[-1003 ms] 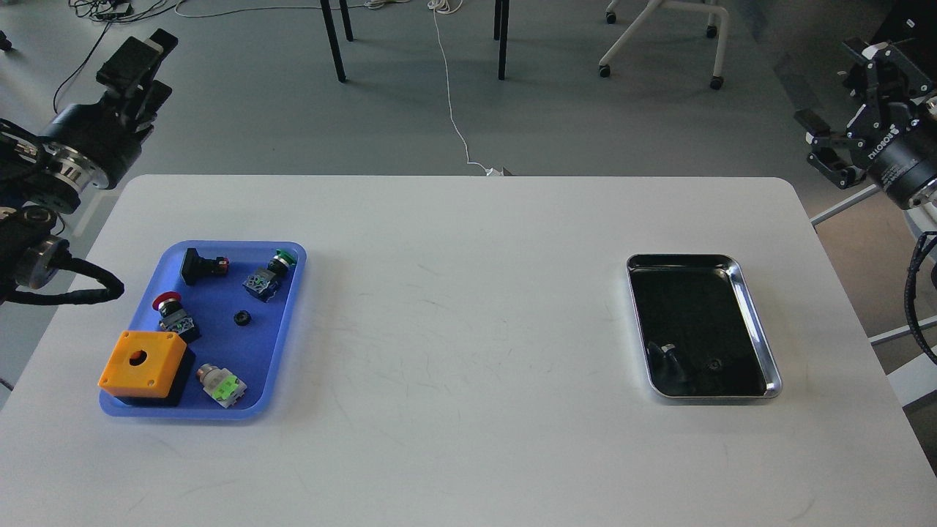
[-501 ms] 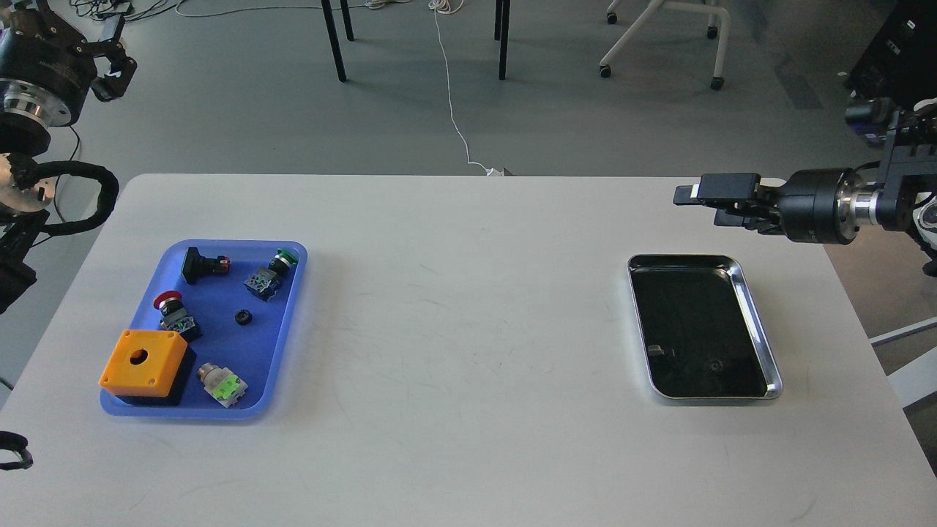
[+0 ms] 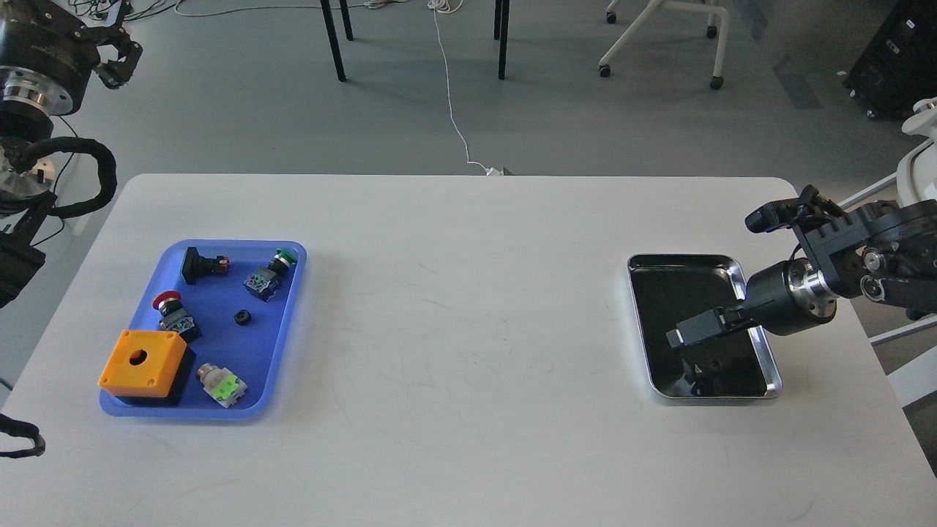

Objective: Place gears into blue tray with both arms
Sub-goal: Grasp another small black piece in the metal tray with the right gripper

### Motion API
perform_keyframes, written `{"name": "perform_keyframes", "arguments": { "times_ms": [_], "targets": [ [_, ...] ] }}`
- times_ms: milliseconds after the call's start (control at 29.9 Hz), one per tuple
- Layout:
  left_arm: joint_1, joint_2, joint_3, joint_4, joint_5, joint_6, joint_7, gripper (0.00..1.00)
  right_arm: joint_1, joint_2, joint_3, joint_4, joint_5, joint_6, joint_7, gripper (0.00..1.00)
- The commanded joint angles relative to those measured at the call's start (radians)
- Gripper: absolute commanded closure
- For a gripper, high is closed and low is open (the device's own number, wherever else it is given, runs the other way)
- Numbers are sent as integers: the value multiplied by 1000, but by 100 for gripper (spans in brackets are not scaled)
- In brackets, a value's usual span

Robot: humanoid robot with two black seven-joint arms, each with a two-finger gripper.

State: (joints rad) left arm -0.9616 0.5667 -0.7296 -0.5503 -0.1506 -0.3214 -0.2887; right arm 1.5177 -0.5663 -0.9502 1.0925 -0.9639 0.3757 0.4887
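Observation:
The blue tray [image 3: 289,322] lies at the table's left. One small black gear [image 3: 242,318] rests in its middle among push-button switches. My right gripper [image 3: 688,335] hangs low over the near half of the silver tray [image 3: 761,344], pointing left and down. Its fingers overlap, so their state is unclear. Dark reflections under it hide whatever lies on the silver tray's floor. My left gripper [image 3: 116,57] is raised at the far left, off the table, well behind the blue tray. Its fingers are dark and cannot be told apart.
In the blue tray are an orange box [image 3: 143,364] on a black base, a red-capped switch [image 3: 173,311], a green-capped switch [image 3: 269,272], a black switch [image 3: 201,265] and a silver-green part [image 3: 222,384]. Chair and table legs stand beyond the far edge.
My right arm has swung down from above the table's far right edge to just over the silver tray. The left arm has risen a little and moved sideways. The blue tray's contents are unchanged.

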Motion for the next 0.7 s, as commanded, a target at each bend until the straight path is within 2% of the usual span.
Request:
{"name": "perform_keyframes", "arguments": {
  "times_ms": [0, 67, 201, 468, 669],
  "targets": [
    [3, -4, 12, -2, 0, -1, 0, 2, -8, 43, -62, -17, -9, 0, 0, 12],
    [4, -1, 12, -2, 0, -2, 2, 2, -8, 65, -87, -29, -16, 0, 0, 13],
    [3, 7, 12, -2, 0, -4, 0, 2, -13, 98, -99, -45, -56, 0, 0, 25],
    [4, 16, 10, -2, 0, -30, 0, 2, -25, 152, -119, -72, -56, -3, 0, 39],
    [4, 33, 12, -2, 0, -39, 0, 2, -24, 143, -122, -71, -59, -1, -10, 42]
  ]
}}
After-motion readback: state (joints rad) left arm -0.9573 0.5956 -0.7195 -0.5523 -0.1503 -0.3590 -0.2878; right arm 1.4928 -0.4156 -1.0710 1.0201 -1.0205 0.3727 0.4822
